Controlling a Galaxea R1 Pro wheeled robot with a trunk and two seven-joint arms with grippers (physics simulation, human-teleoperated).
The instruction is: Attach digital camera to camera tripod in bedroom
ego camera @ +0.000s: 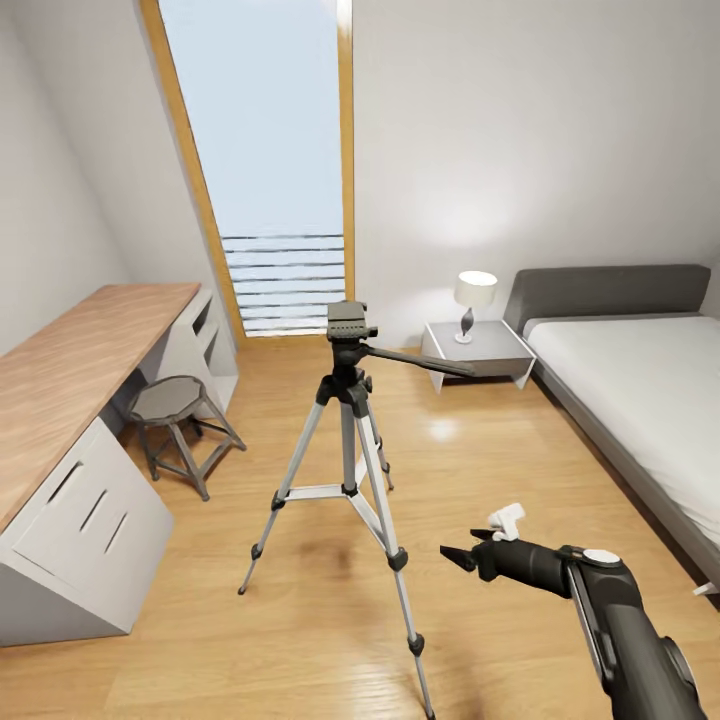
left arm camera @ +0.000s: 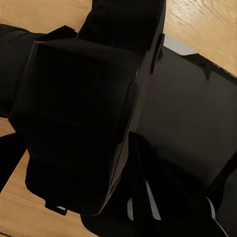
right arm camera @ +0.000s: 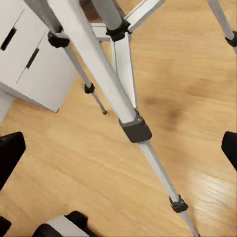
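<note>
Three silver legs spread on the wood floor [ego camera: 300, 640] carry the tripod [ego camera: 349, 440], which I see from the head camera standing upright in the middle of the bedroom, its black head bare on top and its long pan handle [ego camera: 420, 361] pointing toward the nightstand [ego camera: 480, 352]. A lamp [ego camera: 474, 300] sits on that nightstand, with the grey bed [ego camera: 640, 400] just beside it on the right. On the left runs a wood-topped desk [ego camera: 80, 380] with white drawers, and a round grey stool [ego camera: 178, 420] stands against it. My right arm reaches in from the lower right; the right gripper [ego camera: 462, 554] hangs low, near the tripod's closest leg but apart from it, and from here I cannot judge its opening. My left wrist camera gives me the left gripper [left arm camera: 143, 197] buried in dark black shapes close to the lens, a boxy black block [left arm camera: 79, 123] among them, with floor at the corners; I cannot tell whether that pincer is open or closed, or whether it has hold of anything, and I cannot pick out the camera with confidence. My right wrist camera looks along the tripod legs [right arm camera: 113, 94] down to the floor, a black leg clamp [right arm camera: 135, 129] in mid view and white drawers [right arm camera: 34, 64] beyond; the black fingertips [right arm camera: 10, 153] sit at opposite edges of the picture, spread wide with nothing between them.
</note>
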